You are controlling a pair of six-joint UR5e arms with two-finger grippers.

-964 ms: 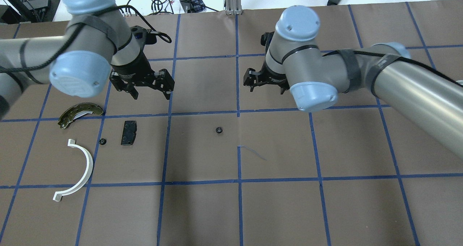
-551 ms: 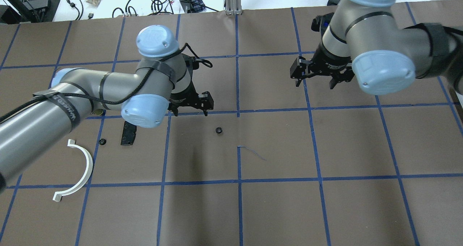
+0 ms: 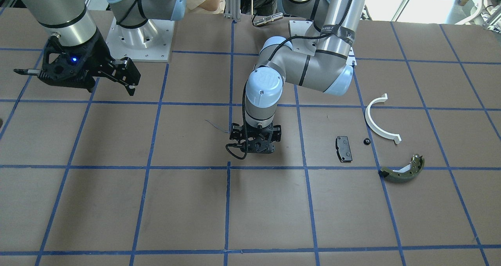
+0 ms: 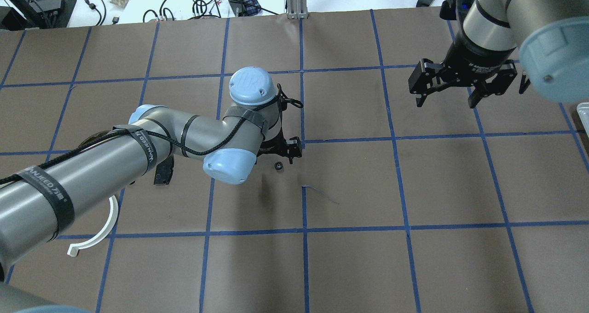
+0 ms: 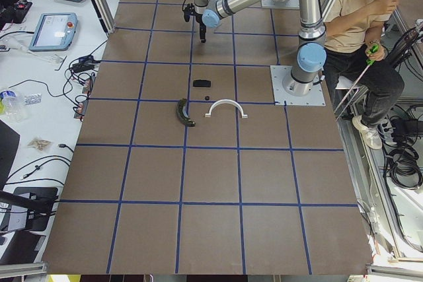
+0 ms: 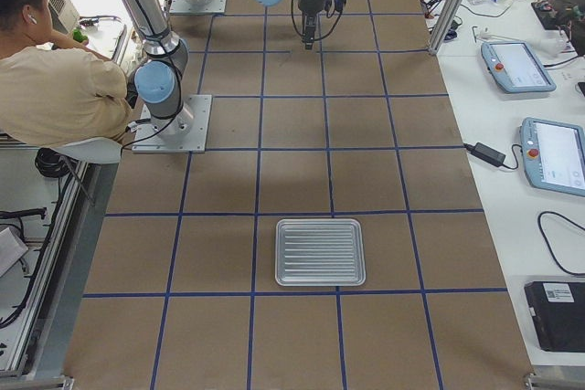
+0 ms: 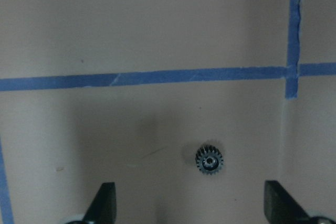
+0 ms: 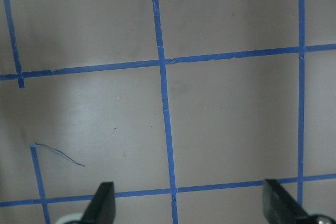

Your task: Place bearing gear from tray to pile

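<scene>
The bearing gear (image 4: 278, 165), small, black and toothed, lies alone on the brown paper near the table's middle. My left gripper (image 4: 281, 155) hangs right over it, open. In the left wrist view the gear (image 7: 209, 161) sits between the spread fingers (image 7: 106, 201), a little ahead of their tips. The front-facing view hides this gear under the left gripper (image 3: 255, 145). The pile holds a black pad (image 3: 343, 148), a white half-ring (image 3: 379, 119), an olive brake shoe (image 3: 403, 171) and another small gear (image 3: 366, 141). My right gripper (image 4: 446, 100) is open and empty, high at the far right. The metal tray (image 6: 320, 251) is empty.
Blue tape lines (image 4: 303, 140) divide the paper into squares. A loose thread (image 4: 322, 194) lies near the gear. My left arm (image 4: 115, 165) covers part of the pile from overhead. A seated person (image 5: 363, 11) is beside the robot's base. Cables and tablets (image 6: 553, 152) lie off the table.
My left arm swung right from beside the pile and came down over the lone gear. My right arm pulled away to the far right. Both grippers stayed open.
</scene>
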